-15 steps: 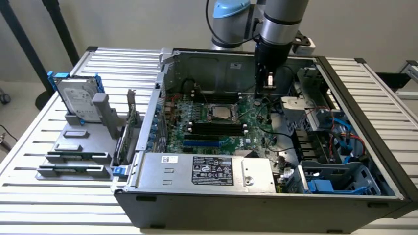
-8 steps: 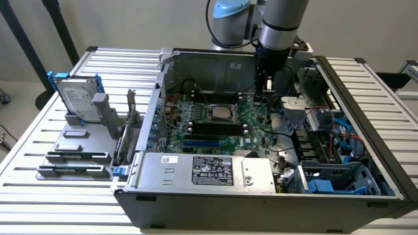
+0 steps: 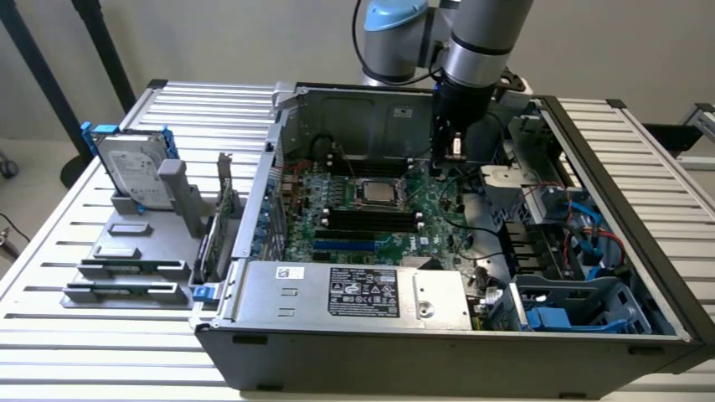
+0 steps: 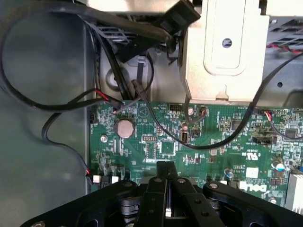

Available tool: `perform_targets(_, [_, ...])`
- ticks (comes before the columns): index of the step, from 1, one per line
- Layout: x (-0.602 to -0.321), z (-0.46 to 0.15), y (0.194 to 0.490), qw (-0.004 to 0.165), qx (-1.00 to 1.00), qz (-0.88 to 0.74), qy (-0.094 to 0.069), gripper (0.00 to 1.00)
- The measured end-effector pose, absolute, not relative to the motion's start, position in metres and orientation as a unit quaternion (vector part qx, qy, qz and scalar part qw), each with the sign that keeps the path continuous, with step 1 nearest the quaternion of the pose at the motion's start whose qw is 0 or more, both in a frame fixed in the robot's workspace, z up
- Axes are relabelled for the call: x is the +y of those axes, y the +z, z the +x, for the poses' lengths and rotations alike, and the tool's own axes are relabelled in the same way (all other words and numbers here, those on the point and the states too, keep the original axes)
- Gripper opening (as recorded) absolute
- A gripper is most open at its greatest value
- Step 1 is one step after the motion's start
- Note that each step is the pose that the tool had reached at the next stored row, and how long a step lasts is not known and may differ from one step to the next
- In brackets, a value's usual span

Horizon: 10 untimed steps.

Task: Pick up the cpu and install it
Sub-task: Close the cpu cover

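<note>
Case: the open computer case (image 3: pixel 447 352) stood on a slatted white table (image 3: pixel 90 352).
Arm: the arm (image 3: pixel 480 42) reached down from above into the far part of the case.
Gripper: the gripper (image 3: pixel 456 159) hung low over the green motherboard (image 3: pixel 313 236).
Cpu: the cpu (image 3: pixel 374 194) lay flat in the socket, near the gripper but apart from it, toward the exterior view's left.
Memory slots: the dark memory slots (image 3: pixel 369 219) lay just beside the cpu, on its near and far sides.
Hard drive: the hard drive (image 3: pixel 129 167) in its blue bracket stood upright outside the case, at the exterior view's left.
</note>
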<state>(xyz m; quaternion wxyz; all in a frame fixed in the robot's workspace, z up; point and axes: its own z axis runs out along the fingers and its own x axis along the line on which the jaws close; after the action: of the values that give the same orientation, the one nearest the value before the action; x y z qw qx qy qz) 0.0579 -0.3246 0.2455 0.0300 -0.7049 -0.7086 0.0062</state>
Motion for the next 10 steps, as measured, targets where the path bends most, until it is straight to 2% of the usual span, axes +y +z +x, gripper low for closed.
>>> perform_targets(7, [-0.3247,0.0574,0.2450,0.018,-0.715,-0.698,0.036,0.11])
perform_targets(10, [-0.3247,0.0571,0.2449,0.020,-0.718,-0.694,0.046,0.11])
